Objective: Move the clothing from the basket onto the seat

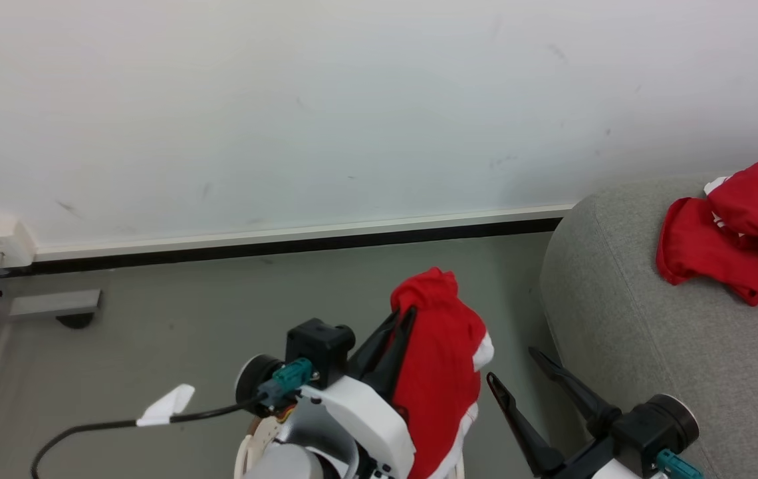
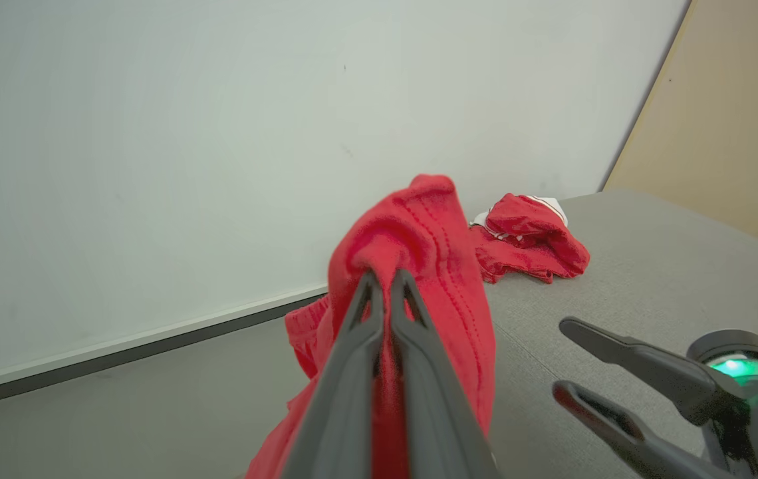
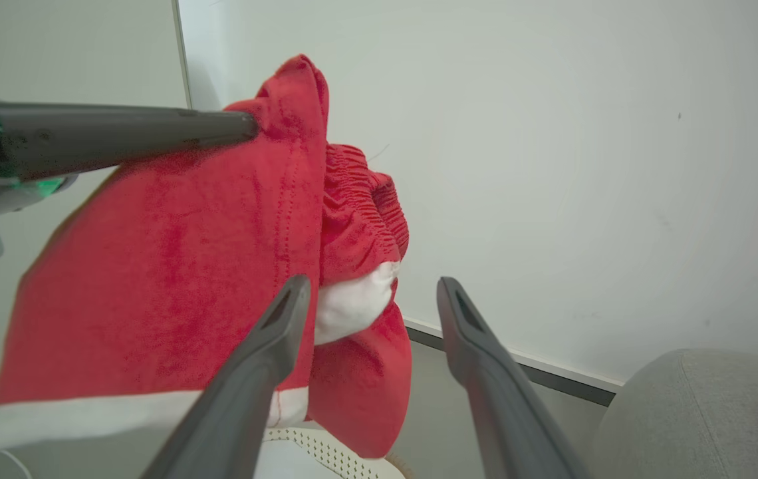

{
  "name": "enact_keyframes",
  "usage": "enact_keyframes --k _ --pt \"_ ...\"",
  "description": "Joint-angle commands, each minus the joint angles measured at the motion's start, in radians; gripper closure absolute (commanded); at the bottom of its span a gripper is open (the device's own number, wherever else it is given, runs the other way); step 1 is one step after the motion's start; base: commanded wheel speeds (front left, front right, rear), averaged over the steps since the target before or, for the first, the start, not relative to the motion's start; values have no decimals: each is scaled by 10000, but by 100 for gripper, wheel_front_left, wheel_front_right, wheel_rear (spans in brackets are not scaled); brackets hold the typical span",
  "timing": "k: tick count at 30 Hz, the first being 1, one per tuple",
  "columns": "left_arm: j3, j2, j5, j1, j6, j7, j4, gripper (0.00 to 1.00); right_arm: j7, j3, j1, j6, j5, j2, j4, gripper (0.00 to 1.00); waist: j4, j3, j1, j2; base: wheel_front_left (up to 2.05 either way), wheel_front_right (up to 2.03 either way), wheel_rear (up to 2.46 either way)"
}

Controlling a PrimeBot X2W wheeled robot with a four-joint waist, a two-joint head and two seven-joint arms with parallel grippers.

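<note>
Floor (image 1: pixel 186 313) grey, wall (image 1: pixel 286 100) white; left jaws pinch clothing (image 1: pixel 439 359), right jaws spread beside seat (image 1: pixel 651 346).

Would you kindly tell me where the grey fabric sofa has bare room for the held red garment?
The grey woven sofa is bare across its near rounded corner, from its left edge to the crumpled red garments, which crowd its far right.

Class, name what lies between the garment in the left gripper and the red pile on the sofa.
In the head view: grey floor, the open right gripper low down, then bare sofa.
</note>
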Motion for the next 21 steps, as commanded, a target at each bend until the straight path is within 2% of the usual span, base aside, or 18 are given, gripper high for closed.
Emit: enact_keyframes --k 1,8,16,17,18,21 --pt "-46 -42 87 -106 -29 -11 3 100 3 59 -162 -26 102 -134 22 0 -22 -4 0 -1 0 0 0" --pt "-677 -414 166 -290 -375 13 172 100 57 1633 -1316 -26 1245 -933 372 0 -122 -11 0 -1 0 0 0" --pt "-1360 -757 -142 -301 -845 137 116 100 289 3252 -2247 -26 2982 -1260 952 0 -40 -88 0 -1 0 0 0" --pt "-1409 -779 -170 -306 -891 152 128 100 266 3378 -2336 -24 3234 -1264 961 82 -16 -100 0 -1 0 0 0" --pt "-1453 -790 -211 -305 -905 171 149 100 246 3514 -2412 -24 3443 -1300 984 100 10 -110 0 -1 0 0 0" --pt "-1529 -807 -301 -285 -927 187 216 100 148 3764 -2599 -26 3927 -1442 1028 100 86 -129 0 -1 0 0 0"
